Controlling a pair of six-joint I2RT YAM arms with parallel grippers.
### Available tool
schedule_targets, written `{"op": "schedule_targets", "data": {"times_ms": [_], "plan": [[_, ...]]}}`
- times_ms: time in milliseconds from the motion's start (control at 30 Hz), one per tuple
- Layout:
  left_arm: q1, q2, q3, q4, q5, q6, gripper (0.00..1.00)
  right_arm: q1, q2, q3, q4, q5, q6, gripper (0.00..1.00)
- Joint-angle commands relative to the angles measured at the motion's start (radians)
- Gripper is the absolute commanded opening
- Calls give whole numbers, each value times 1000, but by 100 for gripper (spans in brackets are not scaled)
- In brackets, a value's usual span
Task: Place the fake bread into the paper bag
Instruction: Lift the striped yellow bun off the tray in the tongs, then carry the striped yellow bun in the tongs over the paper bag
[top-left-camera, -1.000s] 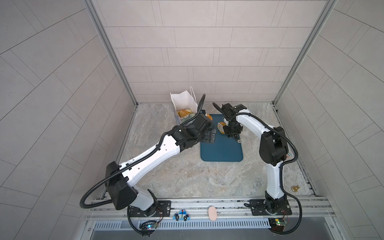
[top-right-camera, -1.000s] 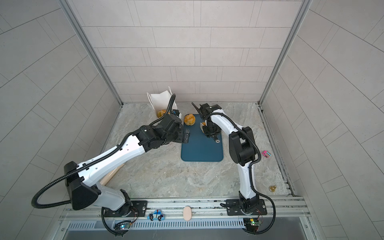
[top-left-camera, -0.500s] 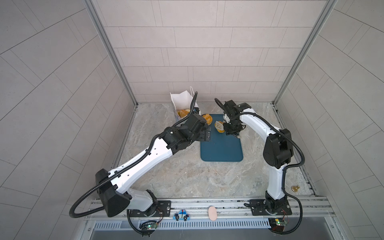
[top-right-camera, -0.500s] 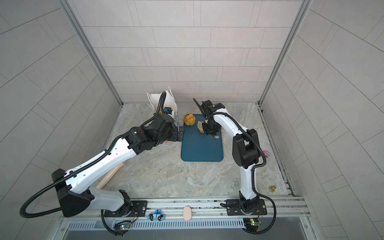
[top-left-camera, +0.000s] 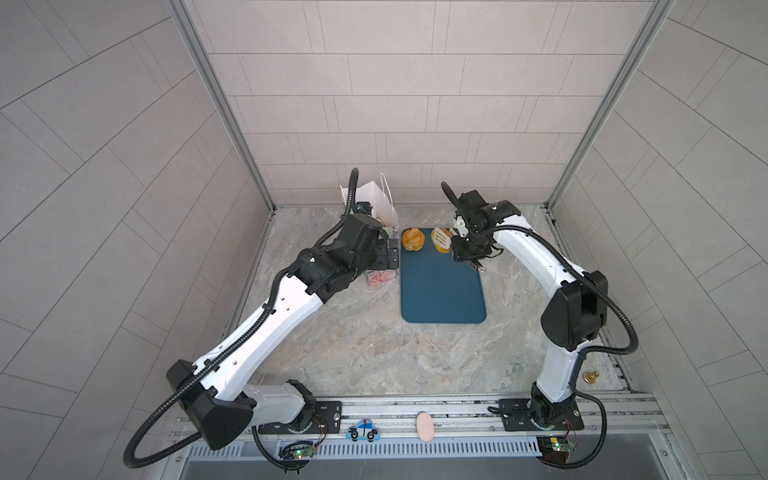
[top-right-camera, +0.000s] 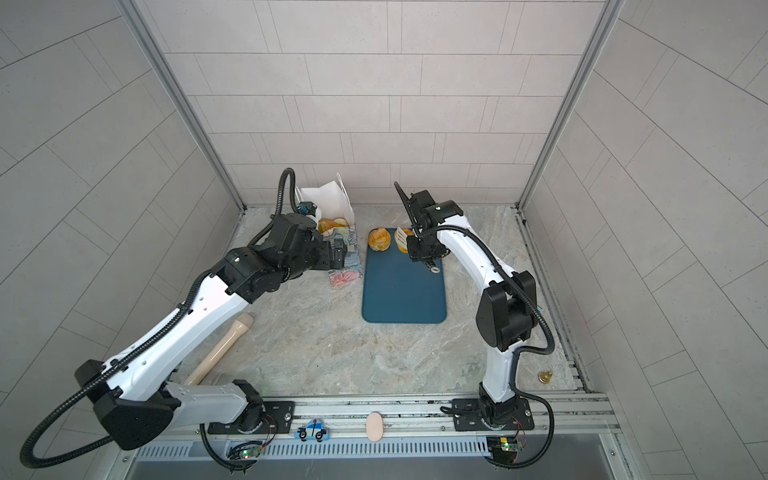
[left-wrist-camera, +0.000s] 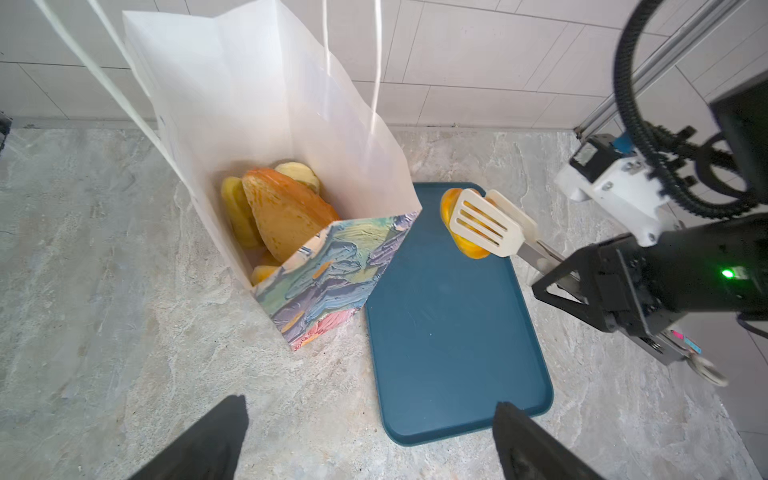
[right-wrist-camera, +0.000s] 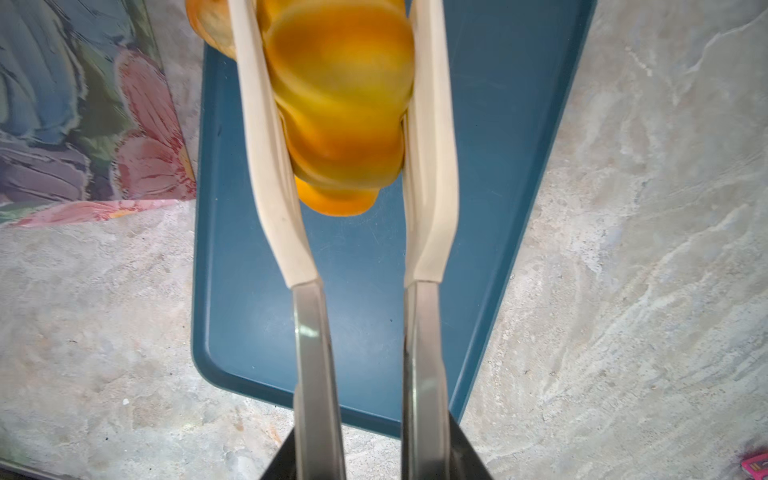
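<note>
Tongs (left-wrist-camera: 486, 226) do the reaching here. Our right claw (right-wrist-camera: 372, 461) is pressed onto their steel arms, and their cream slotted heads pinch a ridged golden pastry (right-wrist-camera: 340, 95), which appears lifted just off the blue tray (left-wrist-camera: 449, 332) below the claw. We judge the tool is held this way so the pastry can go over the tall rim without the claw itself pressing on the paper. The floral paper bag (left-wrist-camera: 332, 266) stands upright beyond the tong tips, toward the left claw. Its mouth is open and several pastries (left-wrist-camera: 286, 212) already lie inside. A round crusty bun (top-left-camera: 412, 240) sits on the tray between the tongs and the bag, not yet bagged. Our left claw (left-wrist-camera: 370, 415) is spread wide and empty over the marble tabletop (left-wrist-camera: 104, 291), with the bag just ahead of it, probably placed to steady the bag. Compared with a second ago, the left claw has drawn back off the tray's edge to the bag's side, uncovering the bun. The right claw has carried the pastry slightly farther out, and its squeeze on the tongs looks the same.
</note>
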Motion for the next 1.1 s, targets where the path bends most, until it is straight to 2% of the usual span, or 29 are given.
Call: {"op": "schedule_targets", "data": {"times_ms": [0,367,600,733,1067], "plan": [[17,-21,39,-20,54,33,100,2,-72,50,1,-25,32,40],[82,-18,71,17,152,40,100,2,-116,210,42,-144,58,40],[115,-42,91,6,153,35,100,13,-141,252,139,-206,91,40],[146,-59,91,4,160,27,100,43,-144,268,196,-230,113,40],[190,-88,85,-20,152,22,100,158,-65,430,187,-243,78,41]]}}
